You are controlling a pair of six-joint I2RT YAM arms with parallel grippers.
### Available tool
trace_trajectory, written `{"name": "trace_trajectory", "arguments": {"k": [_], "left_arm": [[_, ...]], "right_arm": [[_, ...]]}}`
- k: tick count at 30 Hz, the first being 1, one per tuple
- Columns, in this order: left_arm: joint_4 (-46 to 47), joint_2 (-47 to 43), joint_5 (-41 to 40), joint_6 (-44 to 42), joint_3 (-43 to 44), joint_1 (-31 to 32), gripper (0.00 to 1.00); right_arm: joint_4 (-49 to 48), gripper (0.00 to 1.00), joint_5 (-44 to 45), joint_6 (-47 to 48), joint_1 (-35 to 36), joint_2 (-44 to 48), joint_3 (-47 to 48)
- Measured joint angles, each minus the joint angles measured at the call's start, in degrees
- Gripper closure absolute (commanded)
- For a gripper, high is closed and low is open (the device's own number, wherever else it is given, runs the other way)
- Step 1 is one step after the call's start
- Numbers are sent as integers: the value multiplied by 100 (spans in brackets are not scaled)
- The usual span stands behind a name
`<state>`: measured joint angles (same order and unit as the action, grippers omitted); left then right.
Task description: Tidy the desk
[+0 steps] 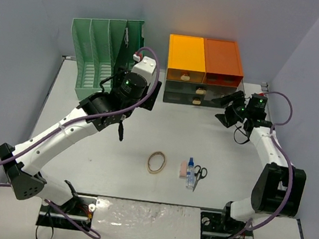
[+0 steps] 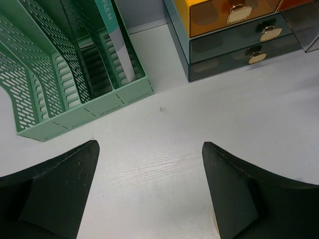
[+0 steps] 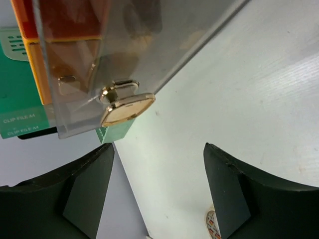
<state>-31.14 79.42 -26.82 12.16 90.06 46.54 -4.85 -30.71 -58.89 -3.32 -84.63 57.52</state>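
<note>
The white desk (image 1: 145,135) carries loose items near its front middle: a tan ring (image 1: 156,162), a pink eraser (image 1: 183,169), a small blue bottle (image 1: 190,174) and scissors (image 1: 199,175). My left gripper (image 2: 149,154) is open over bare desk, between the green file rack (image 2: 60,84) and the drawer cabinet (image 2: 234,35). My right gripper (image 3: 157,164) is open and empty at the cabinet's right end (image 1: 227,109). Just beyond its fingertips is the gold handle (image 3: 127,104) of a translucent drawer (image 3: 129,45) that stands pulled out. It does not touch the handle.
The file rack (image 1: 103,58) stands at the back left with a folder in its right slot. The orange and dark green cabinet (image 1: 205,60) is at the back centre. Grey walls close in the desk on three sides.
</note>
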Motion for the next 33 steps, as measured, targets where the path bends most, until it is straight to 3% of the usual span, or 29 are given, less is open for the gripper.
{"name": "trace_trajectory", "arguments": {"k": [8, 14, 23, 27, 33], "left_arm": [[-5, -103, 0, 12, -60, 0, 18], [-30, -127, -3, 54, -115, 0, 18], [-72, -171, -240, 163, -219, 0, 18], [-106, -212, -385, 175, -219, 0, 18], [-171, -315, -488, 175, -219, -8, 18]], "right_arm": [[1999, 35, 536, 1484, 410, 434, 429], [3188, 51, 1136, 2524, 1407, 911, 384], [3627, 57, 1852, 2456, 3659, 1091, -335], [3517, 58, 2092, 2129, 4156, 959, -385], [2980, 58, 2331, 1665, 5009, -3, -374]]}}
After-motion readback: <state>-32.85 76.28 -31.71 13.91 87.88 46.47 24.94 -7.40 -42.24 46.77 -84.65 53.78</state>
